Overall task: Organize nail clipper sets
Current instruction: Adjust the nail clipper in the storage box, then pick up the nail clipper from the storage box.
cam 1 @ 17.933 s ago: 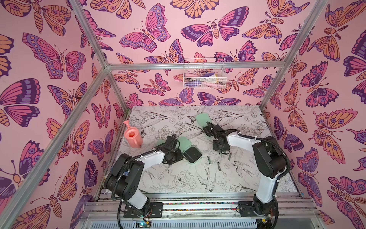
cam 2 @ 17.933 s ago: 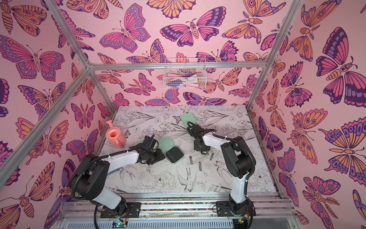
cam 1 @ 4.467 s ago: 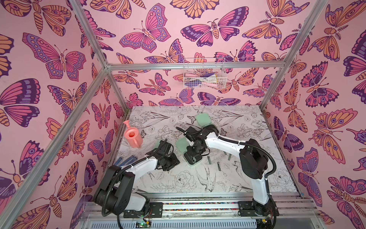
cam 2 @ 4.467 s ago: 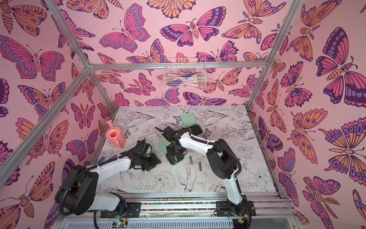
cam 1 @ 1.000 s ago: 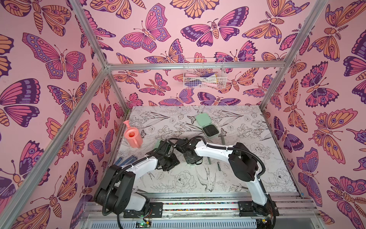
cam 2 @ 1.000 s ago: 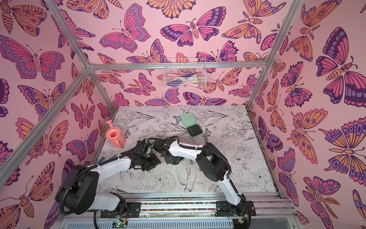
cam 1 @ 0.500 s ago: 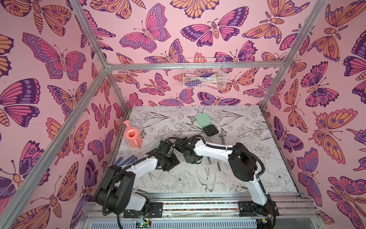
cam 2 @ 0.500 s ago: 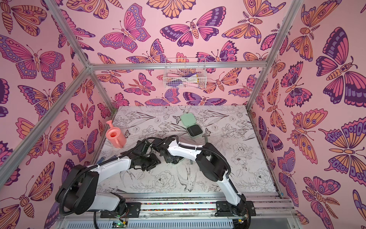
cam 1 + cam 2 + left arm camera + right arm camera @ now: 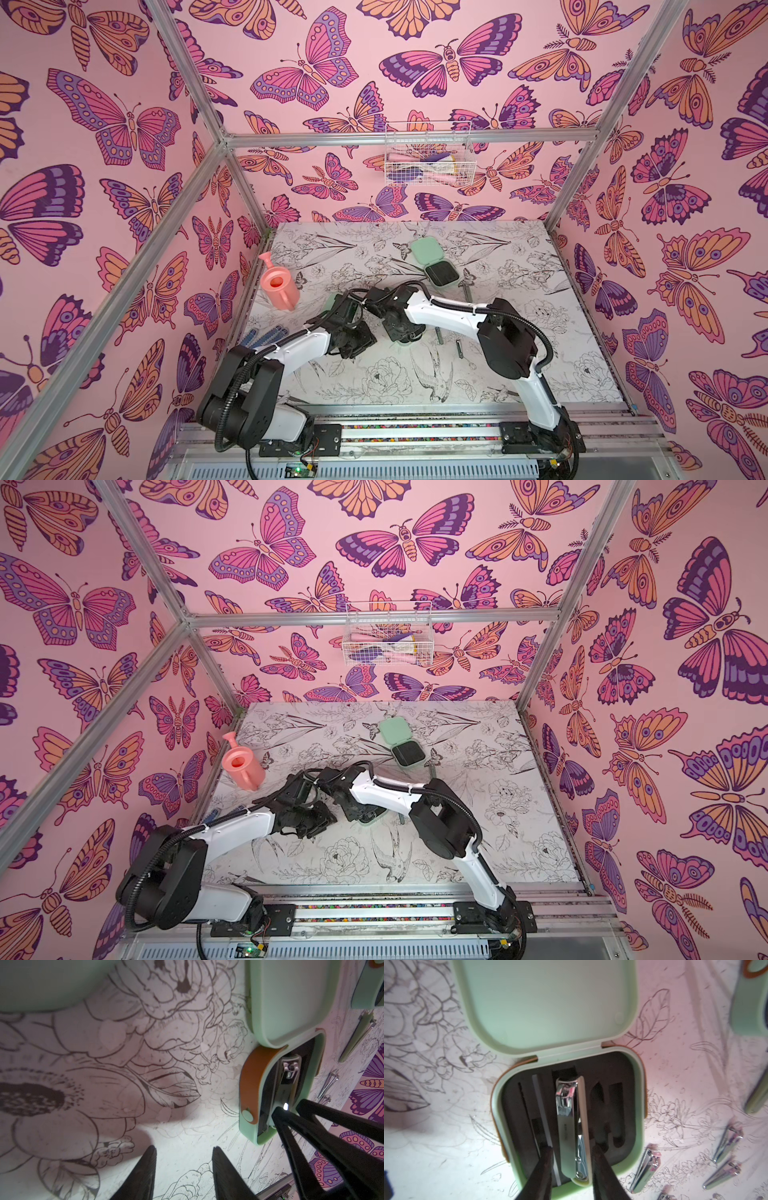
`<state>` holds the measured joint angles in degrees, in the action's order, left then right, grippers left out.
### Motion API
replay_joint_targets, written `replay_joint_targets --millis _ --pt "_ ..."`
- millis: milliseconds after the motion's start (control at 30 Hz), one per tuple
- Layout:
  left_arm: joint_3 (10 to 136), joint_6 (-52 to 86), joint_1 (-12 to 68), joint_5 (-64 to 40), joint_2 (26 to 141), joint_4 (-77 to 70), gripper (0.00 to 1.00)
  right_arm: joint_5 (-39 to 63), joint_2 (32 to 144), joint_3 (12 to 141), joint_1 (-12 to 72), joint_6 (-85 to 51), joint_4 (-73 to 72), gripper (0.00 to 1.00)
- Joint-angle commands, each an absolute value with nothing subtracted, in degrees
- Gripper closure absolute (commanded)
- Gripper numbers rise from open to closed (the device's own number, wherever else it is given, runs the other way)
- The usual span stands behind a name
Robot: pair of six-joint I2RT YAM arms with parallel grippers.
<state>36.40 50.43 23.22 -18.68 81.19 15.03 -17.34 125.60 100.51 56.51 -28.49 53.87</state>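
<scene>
An open mint-green case point(image 9: 640, 1093) with a black insert lies mid-table, and only its edge point(image 9: 400, 341) shows in a top view. A green-shelled nail clipper point(image 9: 566, 1122) lies in its middle slot. My right gripper point(image 9: 572, 1148) is over the case, open, one finger on each side of the clipper and clear of it. My left gripper point(image 9: 184, 1148) hangs open over bare table just left of that case point(image 9: 291, 1001), holding nothing. A second open case point(image 9: 441, 273) sits at the back. A third mint case point(image 9: 332, 300) peeks from behind my left wrist.
Loose metal clippers point(image 9: 645, 1169) point(image 9: 459, 348) lie on the table right of the middle case, with one more point(image 9: 467, 291) farther back. A pink watering can point(image 9: 278, 286) stands at the left edge. A wire basket point(image 9: 428, 158) hangs on the back wall.
My right gripper's jaws have parted around the clipper lying in the case. The left arm has not moved.
</scene>
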Motion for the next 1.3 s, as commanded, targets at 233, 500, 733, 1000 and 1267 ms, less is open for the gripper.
replay_joint_targets --millis 233,500,733,1000,1267 --pt "36.2 50.1 23.1 -19.3 81.8 15.5 0.53 -9.6 122.8 97.9 53.1 -25.6 52.4 0.64" --pt "36.0 50.0 23.0 -19.3 81.8 15.5 0.53 -12.4 123.3 98.4 53.1 -25.9 53.1 0.66" --pt "36.1 50.1 23.0 -19.3 81.8 15.5 0.53 -13.8 122.5 99.2 53.1 -25.7 53.9 0.66" --pt "36.0 50.1 23.0 -19.3 81.7 15.5 0.54 -13.0 120.6 100.2 53.1 -25.1 54.5 0.64" --pt "35.8 50.1 23.0 -19.2 81.4 15.6 0.54 -10.5 119.2 99.6 52.0 -24.3 53.7 0.66"
